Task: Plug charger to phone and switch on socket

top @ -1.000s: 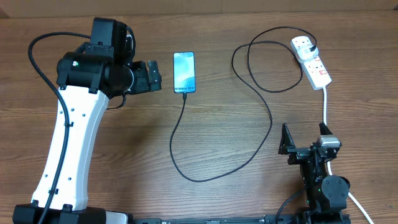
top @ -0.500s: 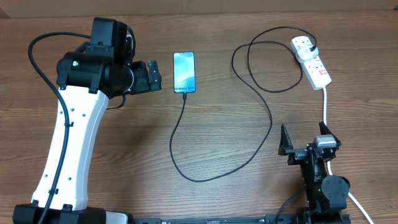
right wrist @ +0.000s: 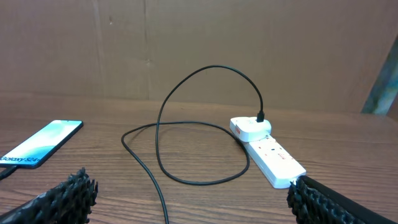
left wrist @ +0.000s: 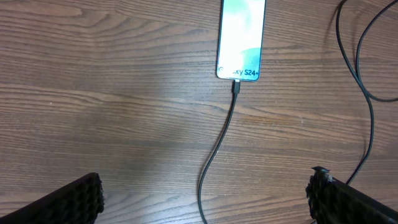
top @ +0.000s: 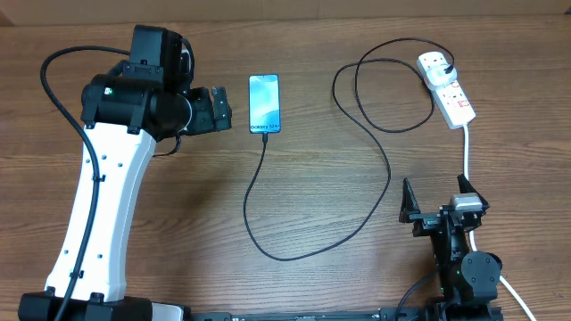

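Observation:
The phone [top: 264,102] lies flat with its screen lit, also visible in the left wrist view [left wrist: 241,38] and at the left edge of the right wrist view [right wrist: 41,143]. The charger cable [top: 268,245] runs from the phone's bottom edge, where its connector tip [left wrist: 236,88] sits at the port, in a long loop to a plug [top: 439,63] seated in the white socket strip [top: 453,94]. My left gripper [top: 221,111] hovers just left of the phone, open and holding nothing [left wrist: 205,205]. Near the front edge, my right gripper [top: 436,198] stands open [right wrist: 193,208], short of the strip [right wrist: 273,155].
The strip's thick white lead [top: 467,152] runs down toward the right arm's base [top: 468,272]. The charger's black loops [right wrist: 186,127] lie on the wood between the phone and the strip. A brown cardboard wall [right wrist: 186,43] stands behind the table.

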